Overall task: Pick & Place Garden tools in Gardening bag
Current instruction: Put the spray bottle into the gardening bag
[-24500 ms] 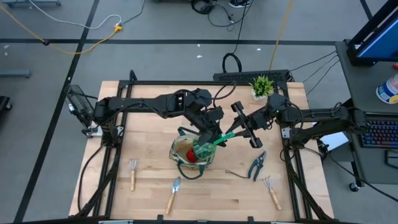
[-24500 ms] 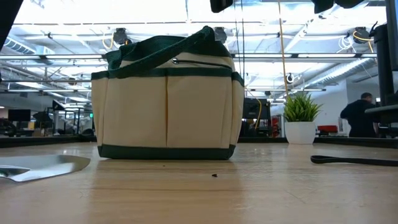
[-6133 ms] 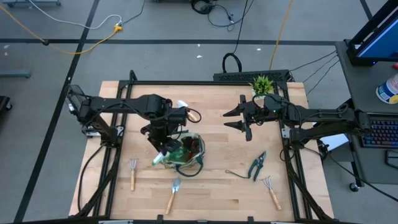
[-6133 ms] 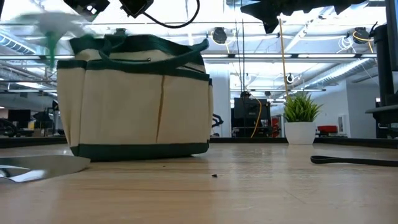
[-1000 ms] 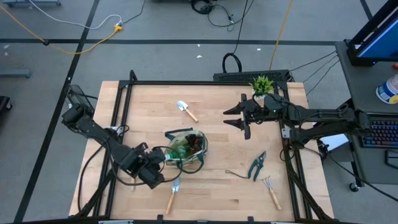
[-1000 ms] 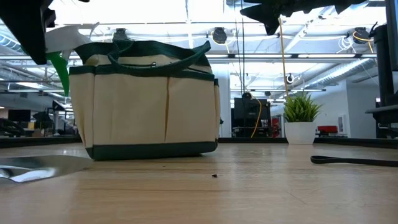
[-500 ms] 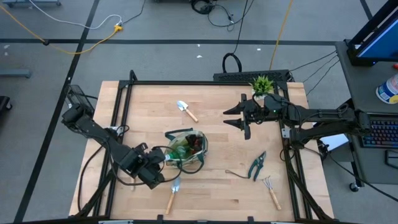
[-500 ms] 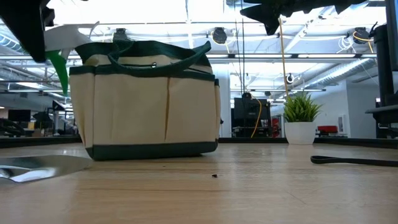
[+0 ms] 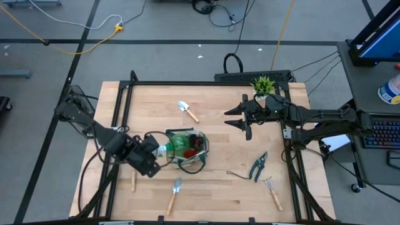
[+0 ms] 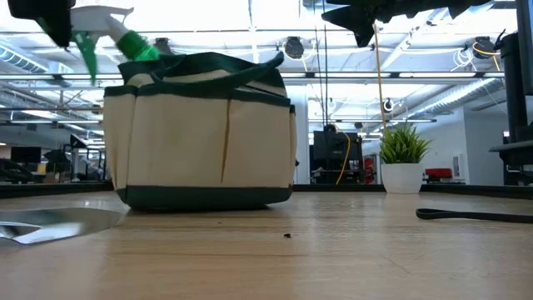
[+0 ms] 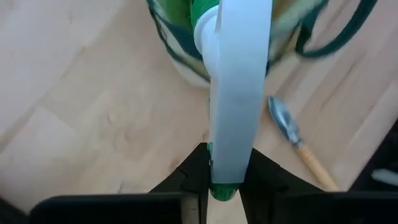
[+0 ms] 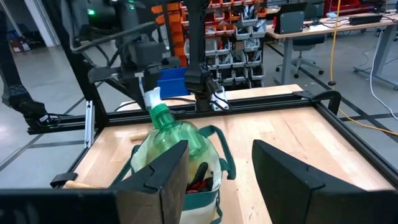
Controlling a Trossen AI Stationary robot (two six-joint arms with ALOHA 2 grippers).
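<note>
The beige gardening bag (image 9: 187, 151) with green trim stands at the table's middle; it also shows in the low view (image 10: 204, 137). A green spray bottle (image 9: 178, 145) lies slanted in its open top, its white spray head (image 10: 100, 18) sticking out over the bag's left side. My left gripper (image 9: 149, 156) is shut on that head. My right gripper (image 9: 240, 119) hovers open and empty to the right of the bag, its fingers apart in the right wrist view (image 12: 217, 180). A red-and-black item (image 9: 195, 145) lies inside the bag. My left gripper pinches the white spray head (image 11: 239, 124) between its two fingers (image 11: 198, 171). The fingers come slanting from the table's left and near side and lie along the head. The bottle is tilted, head up, and its green body (image 12: 171, 138) lies in the bag's open top.
A trowel (image 9: 187, 111) lies beyond the bag and another (image 9: 174, 194) lies near the front edge. A fork-rake handle (image 9: 132, 182) lies under my left arm. The teal shears (image 9: 257, 165) and a fork-rake (image 9: 272, 190) lie front right. A potted plant (image 9: 263, 85) stands at the far right.
My left gripper has come down and gone toward the table's left side with the spray head. The bottle's head has come down, and its green neck now shows above the bag's rim. The bag has slid a little along the table.
</note>
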